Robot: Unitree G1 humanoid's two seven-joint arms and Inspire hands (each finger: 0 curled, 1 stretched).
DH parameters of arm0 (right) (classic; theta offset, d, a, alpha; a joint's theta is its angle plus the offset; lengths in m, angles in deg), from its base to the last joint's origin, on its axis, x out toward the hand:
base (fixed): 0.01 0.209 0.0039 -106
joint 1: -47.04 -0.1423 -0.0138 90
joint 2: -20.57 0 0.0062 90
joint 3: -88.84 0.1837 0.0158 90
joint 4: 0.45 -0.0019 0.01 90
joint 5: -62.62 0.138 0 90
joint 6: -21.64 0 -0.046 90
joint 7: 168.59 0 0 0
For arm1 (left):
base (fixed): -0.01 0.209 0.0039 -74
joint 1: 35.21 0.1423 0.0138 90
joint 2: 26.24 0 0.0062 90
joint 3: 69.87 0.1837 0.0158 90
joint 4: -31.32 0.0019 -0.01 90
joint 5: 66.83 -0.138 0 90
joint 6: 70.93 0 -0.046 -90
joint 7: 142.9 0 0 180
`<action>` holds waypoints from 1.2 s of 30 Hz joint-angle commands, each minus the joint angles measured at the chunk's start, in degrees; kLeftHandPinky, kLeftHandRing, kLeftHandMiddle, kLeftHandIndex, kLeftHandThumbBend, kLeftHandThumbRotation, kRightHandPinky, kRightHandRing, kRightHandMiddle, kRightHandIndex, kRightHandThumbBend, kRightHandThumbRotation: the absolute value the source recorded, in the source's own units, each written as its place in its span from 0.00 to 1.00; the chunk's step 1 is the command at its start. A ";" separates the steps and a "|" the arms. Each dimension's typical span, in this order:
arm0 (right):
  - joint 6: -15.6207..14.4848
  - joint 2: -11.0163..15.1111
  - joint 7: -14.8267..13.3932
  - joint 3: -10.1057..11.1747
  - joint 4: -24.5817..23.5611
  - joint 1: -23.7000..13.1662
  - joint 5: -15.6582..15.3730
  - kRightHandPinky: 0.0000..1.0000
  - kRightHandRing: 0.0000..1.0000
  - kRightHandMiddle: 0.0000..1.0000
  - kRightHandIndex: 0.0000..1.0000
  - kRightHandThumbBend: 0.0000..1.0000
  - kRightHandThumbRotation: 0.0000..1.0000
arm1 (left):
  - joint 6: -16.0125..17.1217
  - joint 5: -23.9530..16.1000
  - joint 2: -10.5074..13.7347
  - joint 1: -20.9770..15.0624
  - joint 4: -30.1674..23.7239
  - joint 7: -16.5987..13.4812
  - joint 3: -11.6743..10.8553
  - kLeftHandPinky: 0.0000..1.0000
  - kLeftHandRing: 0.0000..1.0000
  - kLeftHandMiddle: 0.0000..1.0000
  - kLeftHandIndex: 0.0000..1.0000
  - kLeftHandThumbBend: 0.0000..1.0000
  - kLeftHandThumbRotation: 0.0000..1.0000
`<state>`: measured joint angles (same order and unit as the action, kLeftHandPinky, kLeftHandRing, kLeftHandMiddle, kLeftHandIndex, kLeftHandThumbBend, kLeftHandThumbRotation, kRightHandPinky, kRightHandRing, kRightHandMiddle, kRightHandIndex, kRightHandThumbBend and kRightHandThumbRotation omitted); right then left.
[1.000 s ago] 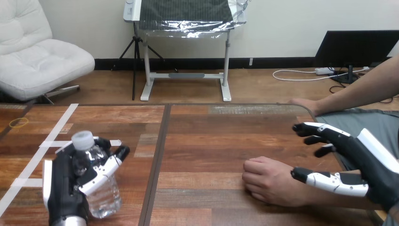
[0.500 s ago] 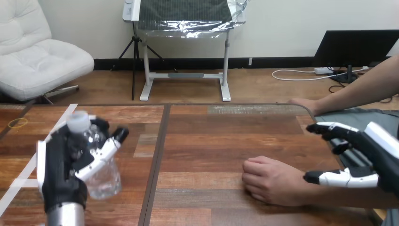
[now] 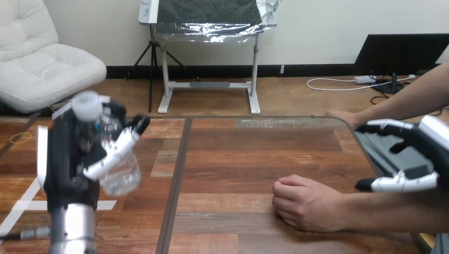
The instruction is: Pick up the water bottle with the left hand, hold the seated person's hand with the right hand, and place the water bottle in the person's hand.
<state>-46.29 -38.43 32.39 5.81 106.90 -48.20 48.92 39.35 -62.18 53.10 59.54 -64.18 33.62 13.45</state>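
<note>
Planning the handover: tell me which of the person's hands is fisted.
The near hand, resting on the table; the far hand lies flat at the far edge.

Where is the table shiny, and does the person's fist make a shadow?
Head view: the pale streak along the table near its far edge is a grey plank, not glare; the person's hand, a fist, throws a soft shadow on the wood beneath it; the water bottle in the left hand glints.
</note>
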 commanded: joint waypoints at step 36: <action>4.97 3.92 3.89 -8.59 10.53 -12.56 -8.50 0.86 0.85 0.85 0.81 1.00 0.25 | 0.25 1.55 -0.31 -12.13 -5.92 3.00 -0.02 0.23 0.30 0.37 0.40 0.64 0.00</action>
<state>-41.84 -34.96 35.84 -1.45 116.35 -57.47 40.58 39.48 -60.68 53.05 51.53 -67.02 36.53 13.31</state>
